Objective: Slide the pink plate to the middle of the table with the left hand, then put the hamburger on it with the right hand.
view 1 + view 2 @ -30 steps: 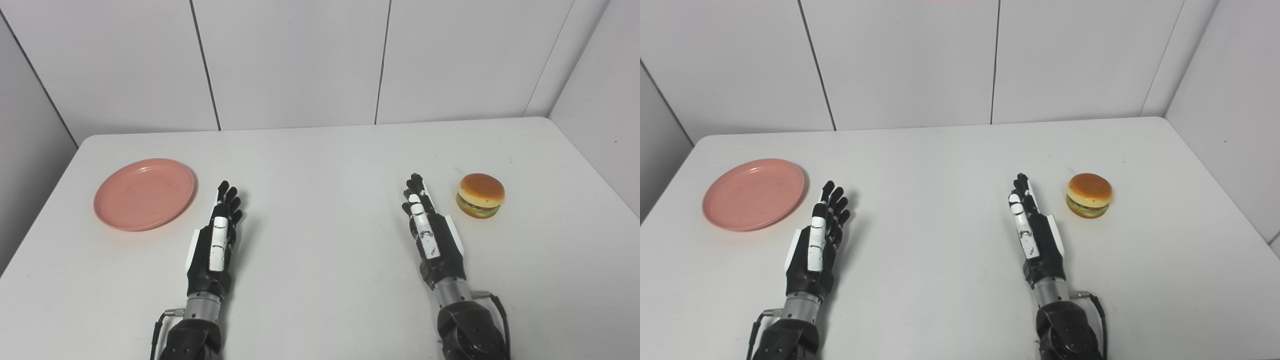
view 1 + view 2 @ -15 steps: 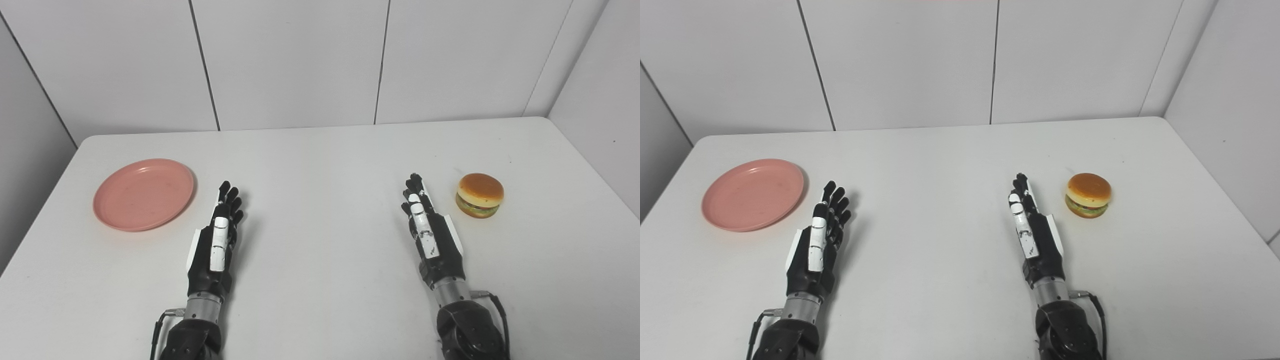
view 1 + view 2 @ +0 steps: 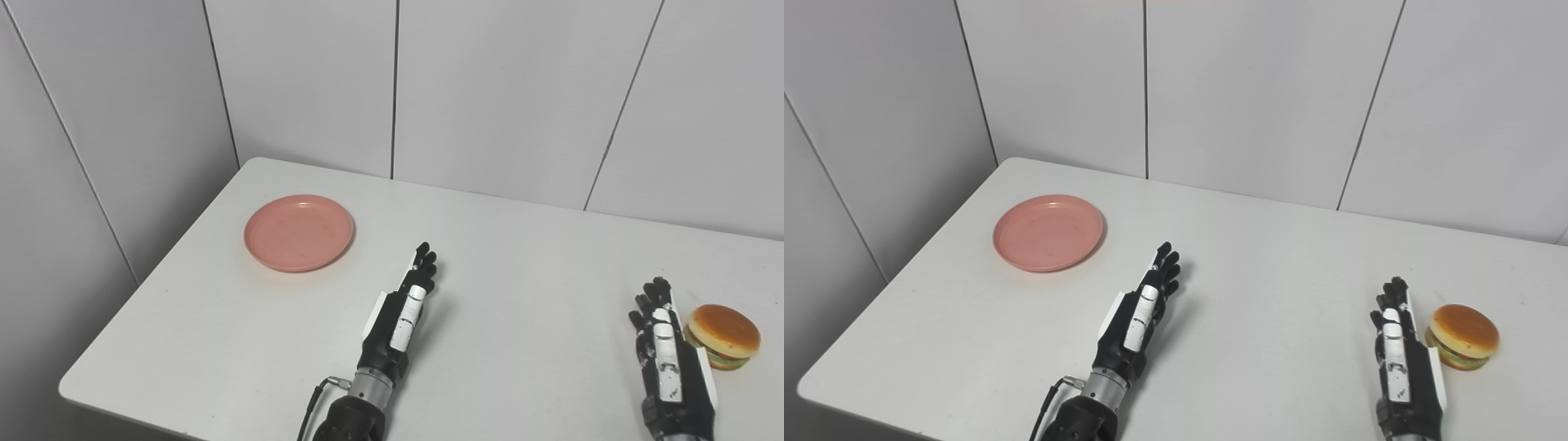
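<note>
The pink plate [image 3: 299, 232] lies flat and empty on the white table [image 3: 527, 257], toward the table's far left part, not far from the left edge and the back corner. Nothing touches it. The left hand [image 3: 399, 310] rests low over the tabletop to the right of the plate and nearer the robot, well apart from it, with its fingers [image 3: 424, 262] stretched forward and slightly spread, holding nothing; the thumb side faces up, showing a white strip along the black shell. The hamburger [image 3: 723, 335] sits on the table at the far right, a tan bun with a green and red layer showing below, upright and whole. The right hand [image 3: 670, 367] lies just beside it on its left, fingers extended forward and holding nothing; from these views I cannot tell whether the hand's edge touches the bun or only stands next to it. Behind the table rise plain grey wall panels [image 3: 502, 92].
</note>
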